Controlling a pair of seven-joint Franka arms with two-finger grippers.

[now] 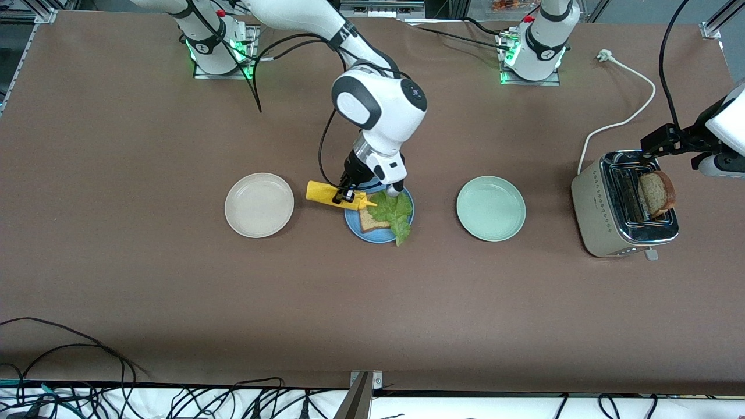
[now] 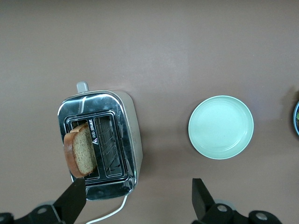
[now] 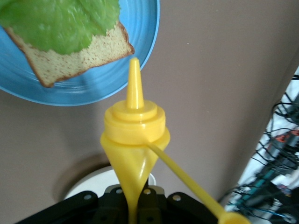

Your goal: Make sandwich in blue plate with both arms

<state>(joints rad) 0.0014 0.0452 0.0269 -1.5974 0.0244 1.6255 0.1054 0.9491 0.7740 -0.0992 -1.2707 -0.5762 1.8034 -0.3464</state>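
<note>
Sandwich (image 1: 385, 214) (ruffled lettuce (image 1: 396, 214)) — apparently untopped.

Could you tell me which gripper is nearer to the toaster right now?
Left. The left gripper is over the toaster; the right gripper holds the mustard bottle over the blue plate.

The left arm (image 1: 724, 131) runs off the front view's edge, so most of it is out of sight. In the left wrist view only the fingertips (image 2: 72, 198) show, and the blue plate (image 2: 296, 119) is a sliver at the edge. The right arm (image 1: 378, 116) covers part of that plate's rim. In the right wrist view the yellow bottle (image 3: 134, 140) hides part of the fingers, and the lettuce (image 3: 60, 21) is cropped and covers most of the bread (image 3: 79, 58).
</note>
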